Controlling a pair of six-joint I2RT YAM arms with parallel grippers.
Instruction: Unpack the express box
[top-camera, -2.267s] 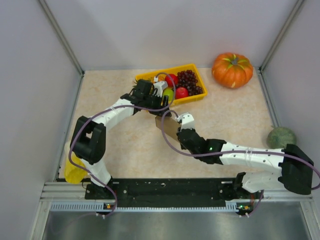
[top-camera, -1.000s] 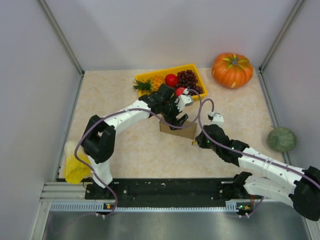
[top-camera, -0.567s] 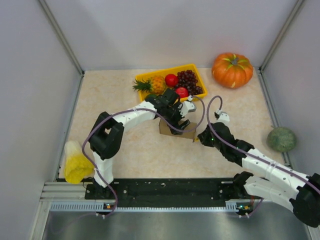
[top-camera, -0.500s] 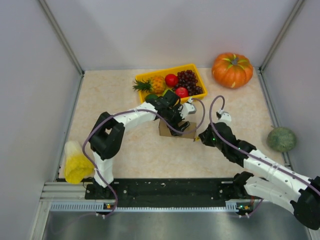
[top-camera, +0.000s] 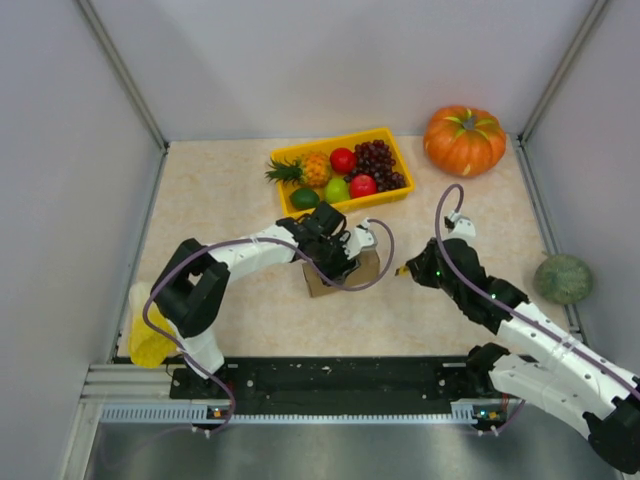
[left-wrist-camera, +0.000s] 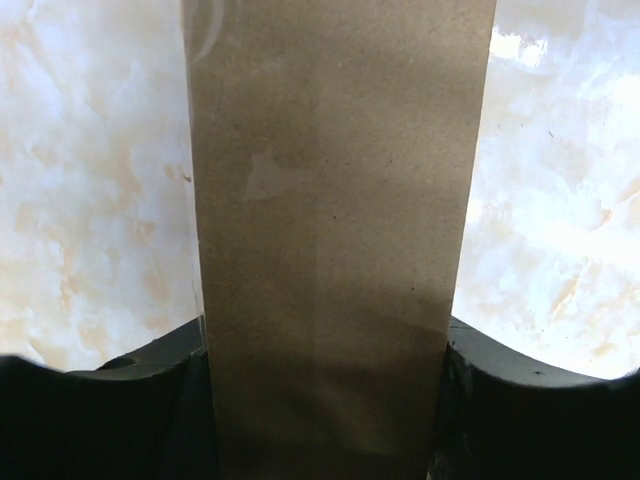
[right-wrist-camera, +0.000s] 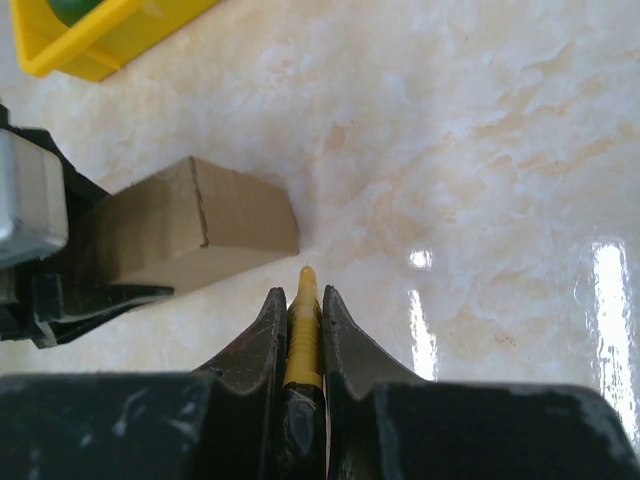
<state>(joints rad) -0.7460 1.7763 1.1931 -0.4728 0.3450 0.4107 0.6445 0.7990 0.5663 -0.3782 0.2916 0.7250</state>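
We judged the unpacking hardly begun: the unopened express box (left-wrist-camera: 330, 250) sat mid-table near the yellow tray (right-wrist-camera: 110, 45), clamped in the left gripper (top-camera: 340, 265), the right gripper (right-wrist-camera: 300, 295) closed on a thin yellow tool (right-wrist-camera: 301, 330) beside it.

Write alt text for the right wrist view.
Right gripper shut on a thin yellow tool, its tip aimed at the near corner of a brown cardboard box on the table. The left gripper grips the box's left end; a yellow tray corner shows top left.
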